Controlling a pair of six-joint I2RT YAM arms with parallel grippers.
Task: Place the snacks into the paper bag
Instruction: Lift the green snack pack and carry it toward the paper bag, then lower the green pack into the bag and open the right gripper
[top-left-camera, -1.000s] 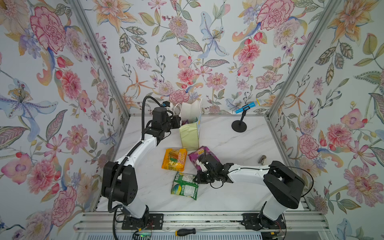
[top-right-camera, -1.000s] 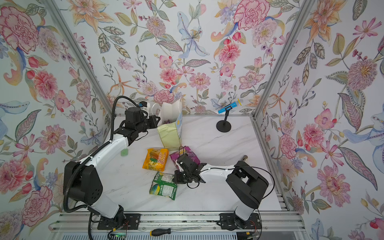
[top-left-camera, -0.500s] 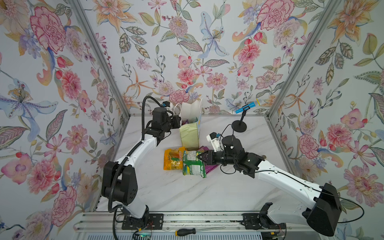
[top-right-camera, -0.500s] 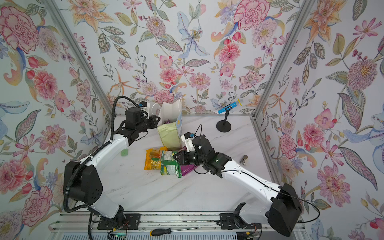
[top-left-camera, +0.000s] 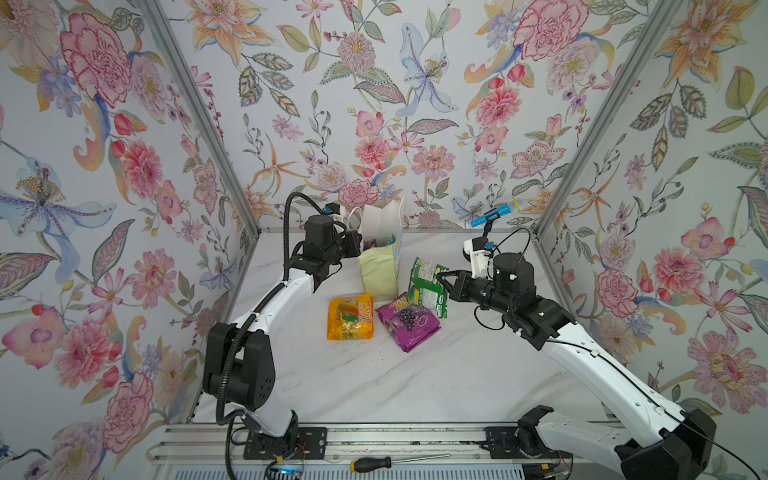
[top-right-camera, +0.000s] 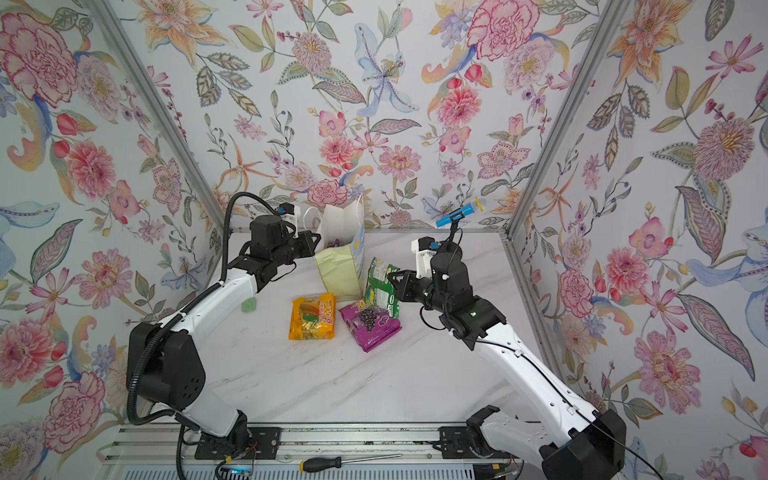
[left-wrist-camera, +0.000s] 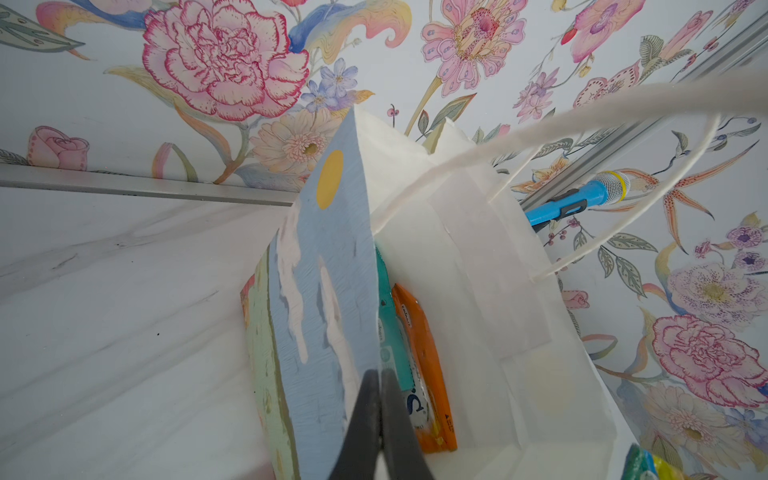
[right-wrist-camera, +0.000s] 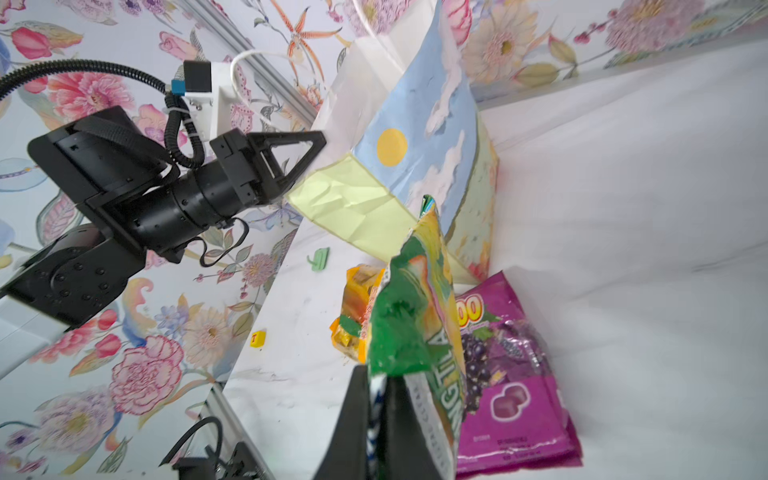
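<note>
The paper bag (top-left-camera: 379, 266) (top-right-camera: 337, 270) stands upright at the back of the table, mouth open. My left gripper (top-left-camera: 358, 245) (top-right-camera: 316, 242) (left-wrist-camera: 380, 376) is shut on the edge of its blue-printed wall (left-wrist-camera: 328, 291). Inside the bag stand a teal packet (left-wrist-camera: 388, 324) and an orange packet (left-wrist-camera: 424, 365). My right gripper (top-left-camera: 441, 276) (top-right-camera: 391, 276) (right-wrist-camera: 376, 380) is shut on a green packet (top-left-camera: 428, 289) (top-right-camera: 380, 291) (right-wrist-camera: 415, 316), which hangs in the air just right of the bag. An orange-yellow packet (top-left-camera: 350, 316) (top-right-camera: 312, 316) and a purple grape packet (top-left-camera: 409, 326) (top-right-camera: 371, 326) (right-wrist-camera: 511, 374) lie flat in front of the bag.
A blue microphone (top-left-camera: 494, 214) (top-right-camera: 459, 215) on a black stand is at the back right. A small green hook (top-right-camera: 249, 305) (right-wrist-camera: 319, 259) and a yellow cube (right-wrist-camera: 258, 337) lie at the left. A screwdriver (top-left-camera: 370, 463) rests on the front rail.
My right gripper has lifted the green packet off the front of the table and carried it back and right, up beside the bag. The left arm has stayed still.
</note>
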